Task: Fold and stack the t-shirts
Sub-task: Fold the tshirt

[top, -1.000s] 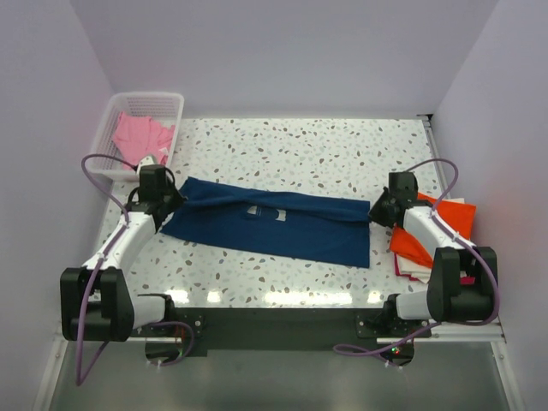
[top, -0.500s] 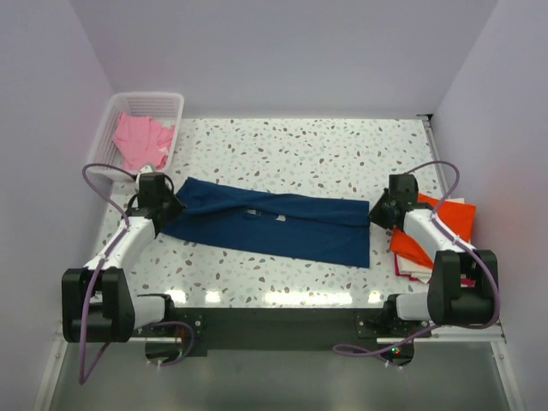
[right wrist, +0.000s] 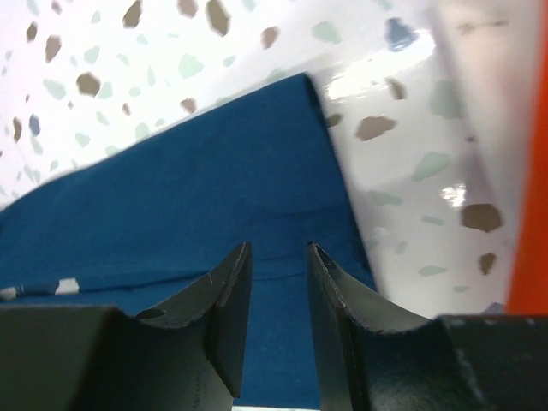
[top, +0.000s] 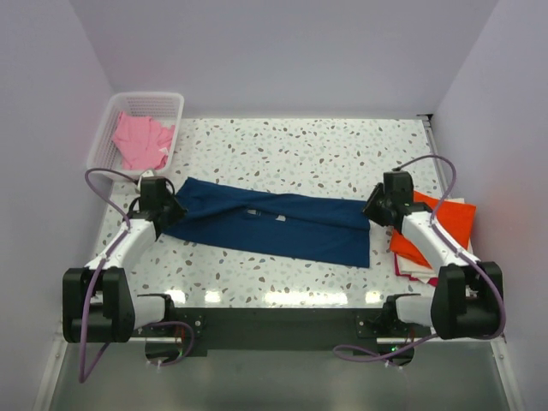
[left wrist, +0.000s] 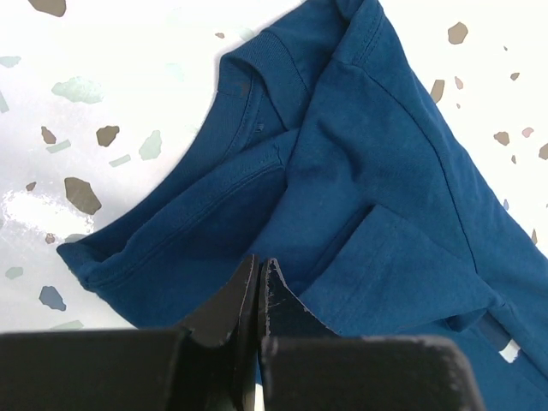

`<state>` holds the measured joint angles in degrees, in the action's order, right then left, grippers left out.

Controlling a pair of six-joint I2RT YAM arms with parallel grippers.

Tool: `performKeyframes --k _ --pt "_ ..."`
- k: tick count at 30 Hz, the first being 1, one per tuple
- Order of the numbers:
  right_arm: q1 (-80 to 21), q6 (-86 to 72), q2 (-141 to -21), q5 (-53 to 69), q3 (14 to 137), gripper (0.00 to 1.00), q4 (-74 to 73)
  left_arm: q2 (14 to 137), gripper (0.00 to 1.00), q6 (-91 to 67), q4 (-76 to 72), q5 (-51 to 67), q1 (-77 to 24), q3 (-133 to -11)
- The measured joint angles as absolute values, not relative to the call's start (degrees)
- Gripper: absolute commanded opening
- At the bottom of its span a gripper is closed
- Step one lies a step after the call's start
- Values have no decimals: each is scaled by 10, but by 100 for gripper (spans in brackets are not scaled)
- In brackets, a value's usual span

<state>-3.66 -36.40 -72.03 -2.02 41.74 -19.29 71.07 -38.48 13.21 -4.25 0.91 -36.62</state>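
1. Tees first: I am looking at the navy tee (top: 274, 224), which is lying folded into a long band across the table (top: 300, 145), running from upper left to lower right in the top view. Pale scraps of its print (top: 265, 213) are showing mid-band.
2. The left gripper (left wrist: 258, 270) is sitting at the navy tee's left end, near the collar. Its fingers (left wrist: 224, 304) are pressing together with only a hairline slit showing. I am not able to tell whether any cloth is nipped between them.
3. The right gripper (right wrist: 276, 257) is hanging over the navy tee's right end, near the hem corner. Its jaws are standing slightly apart, blue cloth is showing through the gap, and they are gripping nothing that I can see.
4. The orange tee (top: 445, 223) is lying just right of the navy tee, beside the right gripper.
5. The pink tee (top: 141, 141) is sitting in the basket (top: 171, 101), beyond the navy tee's left end.
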Motion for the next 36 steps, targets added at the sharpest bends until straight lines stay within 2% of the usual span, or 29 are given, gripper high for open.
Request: performKeyframes --k 9,18,28,36 --pt "-190 -358 -847 -50 512 36 -180 704 0 -385 129 -36 9 -359" --pt "-298 -343 -995 -50 635 36 -143 679 0 -393 129 -37 9 -333" --pt "-376 -323 -1112 -49 766 35 -126 652 0 -431 129 -47 9 -276" --pt "-401 -319 -1143 -51 788 35 -129 651 0 -446 115 -46 9 -263"
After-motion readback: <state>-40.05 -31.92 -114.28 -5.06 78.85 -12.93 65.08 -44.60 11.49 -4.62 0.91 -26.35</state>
